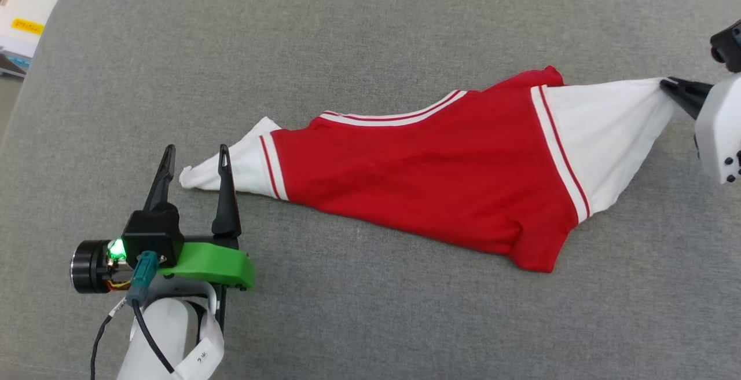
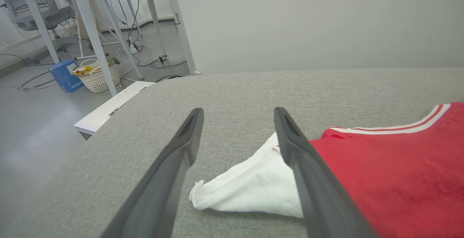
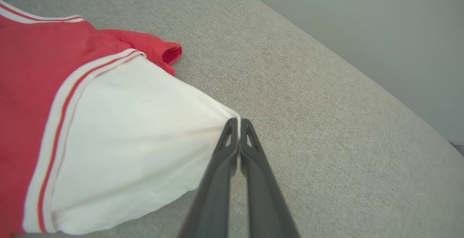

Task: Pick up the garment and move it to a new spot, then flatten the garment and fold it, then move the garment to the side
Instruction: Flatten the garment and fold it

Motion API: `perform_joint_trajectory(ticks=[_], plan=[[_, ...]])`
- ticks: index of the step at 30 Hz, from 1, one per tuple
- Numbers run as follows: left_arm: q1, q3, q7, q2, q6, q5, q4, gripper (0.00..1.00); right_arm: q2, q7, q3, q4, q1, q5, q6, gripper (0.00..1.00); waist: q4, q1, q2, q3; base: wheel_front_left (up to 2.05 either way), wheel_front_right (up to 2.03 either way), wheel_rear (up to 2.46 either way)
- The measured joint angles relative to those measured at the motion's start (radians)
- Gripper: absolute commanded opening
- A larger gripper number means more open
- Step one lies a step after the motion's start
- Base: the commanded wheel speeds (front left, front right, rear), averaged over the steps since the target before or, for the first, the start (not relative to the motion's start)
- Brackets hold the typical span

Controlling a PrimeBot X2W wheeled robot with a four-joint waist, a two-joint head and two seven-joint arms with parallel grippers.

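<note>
Right jaws pinch the garment [image 3: 108, 140] sleeve; left jaws gape; left wrist view adds a basket [image 2: 96, 80]

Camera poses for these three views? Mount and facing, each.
Head: on the head, facing forward-down at pad and shirt; left pincer open lower left, right pincer shut on the held sleeve at right edge.
Left wrist: on that wrist, facing along its open fingers across the pad toward desk legs and floor.
Right wrist: on that wrist, facing along its shut fingers at the held sleeve.
Shared: head and left wrist both show the free sleeve between the left fingers.
</note>
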Motion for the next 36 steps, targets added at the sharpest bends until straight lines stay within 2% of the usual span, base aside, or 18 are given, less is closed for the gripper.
perform_joint_trajectory(ticks=[6,12,18,21,25,33,36], plan=[[0.026,0.016,0.0,-0.015,-0.01,0.009,0.012,1.0,-0.076,-0.077,-0.015,-0.043,0.01,0.021,0.0,0.0,-0.012,0.0,0.0,-0.055,0.0,0.0,0.0],[0.063,0.035,0.0,-0.022,-0.019,0.011,0.027,1.0,-0.13,-0.15,-0.053,-0.108,0.137,0.061,0.0,0.0,-0.03,-0.0001,0.0,-0.102,0.0,0.0,0.0],[0.09,0.049,0.0,-0.023,-0.028,0.024,0.034,1.0,-0.183,-0.196,-0.143,-0.091,0.262,0.116,0.0,0.0,-0.056,-0.0002,0.0,-0.137,0.0,0.0,0.0],[0.09,0.05,0.0,-0.026,-0.036,0.027,0.036,1.0,-0.188,-0.207,-0.179,-0.057,0.332,0.149,0.0,0.0,-0.07,-0.0002,0.0,-0.148,0.0,0.0,0.0],[0.09,0.049,0.0,-0.033,-0.04,0.029,0.043,1.0,-0.162,-0.211,-0.2,0.004,0.437,0.188,0.0,0.0,-0.082,-0.0002,0.0,-0.152,0.0,0.0,0.0],[0.088,0.052,0.0,-0.043,-0.053,0.037,0.054,1.0,-0.017,-0.232,-0.214,0.188,0.533,0.21,0.0,0.0,-0.078,-0.0002,0.0,-0.121,0.0,0.0,0.0],[0.086,0.056,0.0,-0.043,-0.054,0.042,0.059,1.0,0.016,-0.239,-0.212,0.231,0.534,0.209,0.0,0.0,-0.073,-0.0002,0.0,-0.113,0.0,0.0,0.0]])
